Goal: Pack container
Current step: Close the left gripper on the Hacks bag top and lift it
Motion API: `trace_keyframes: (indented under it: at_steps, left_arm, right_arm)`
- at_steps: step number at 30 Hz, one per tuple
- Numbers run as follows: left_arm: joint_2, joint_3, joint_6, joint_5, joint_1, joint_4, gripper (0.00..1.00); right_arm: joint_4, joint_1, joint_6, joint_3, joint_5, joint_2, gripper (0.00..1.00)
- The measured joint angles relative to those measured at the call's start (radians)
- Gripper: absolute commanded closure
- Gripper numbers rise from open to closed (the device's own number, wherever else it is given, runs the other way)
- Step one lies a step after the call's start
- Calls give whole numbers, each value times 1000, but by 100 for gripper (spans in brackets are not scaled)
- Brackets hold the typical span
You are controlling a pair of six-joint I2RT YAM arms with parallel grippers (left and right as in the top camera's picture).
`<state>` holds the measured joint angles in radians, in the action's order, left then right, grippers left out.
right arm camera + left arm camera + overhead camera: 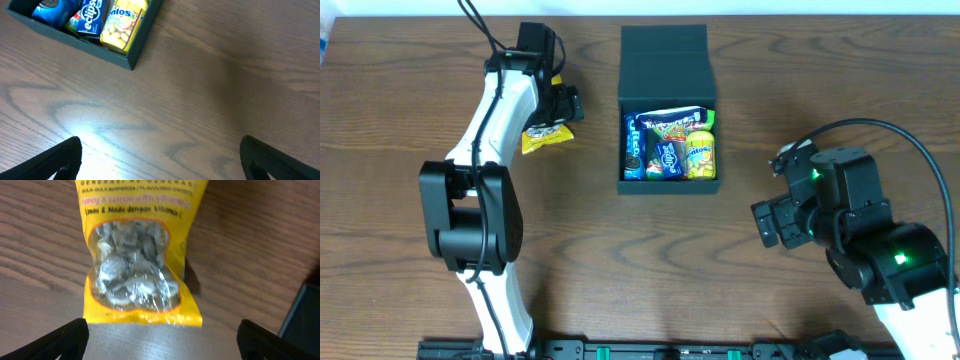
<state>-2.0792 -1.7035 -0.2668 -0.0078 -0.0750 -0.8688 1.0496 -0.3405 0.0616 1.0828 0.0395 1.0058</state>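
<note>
Table: dark brown wood grain (410,100), seen in all three views.
Container: dark square box (670,186), upper centre of the table in the overhead view, between the two arms and nearer the far edge.
Lid: hinged flap (665,62), folded back flat on the far side, leaving the container open.
Contents: blue Oreo pack (633,150) at the left wall; blue Eclipse pack (667,158) in the middle; yellow Mentos pack (700,155) at the right wall; bright multicoloured candy bag lying across behind them.
Candy packet: yellow honey-and-lemon sweets (137,255) with a clear window showing wrapped pieces. Flat on the table, left of the container and apart from it.
Left gripper: (162,340) positioned at the candy packet, jaws spread wide, one finger on each side of the packet's near end. No contact visible; nothing held.
Right gripper: (162,162) over bare table, right of the container and nearer the front edge. Jaws wide apart, nothing between them. Container corner with the Mentos pack visible at upper left of the right wrist view.
</note>
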Motion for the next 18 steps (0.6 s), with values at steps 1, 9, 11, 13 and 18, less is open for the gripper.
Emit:
trace_keyframes:
  at_steps: [1,9,11,13,18]
  left_arm:
    - [-5,0,-8,0,2,6,5]
    - [-68,0,-65,-7,20,59,5]
    - [-77,0,-74,-11,20,75,5]
    - [-78,0,-83,-19,20,82,5]
    - [-78,0,-100,-26,23,106,5]
  right_arm:
    - [0,0,0,0,0,0,1]
    - [0,0,0,0,0,0,1]
    - [0,0,0,0,0,0,1]
    - [0,0,0,0,1,0,1]
    - [0,0,0,0,1,0,1]
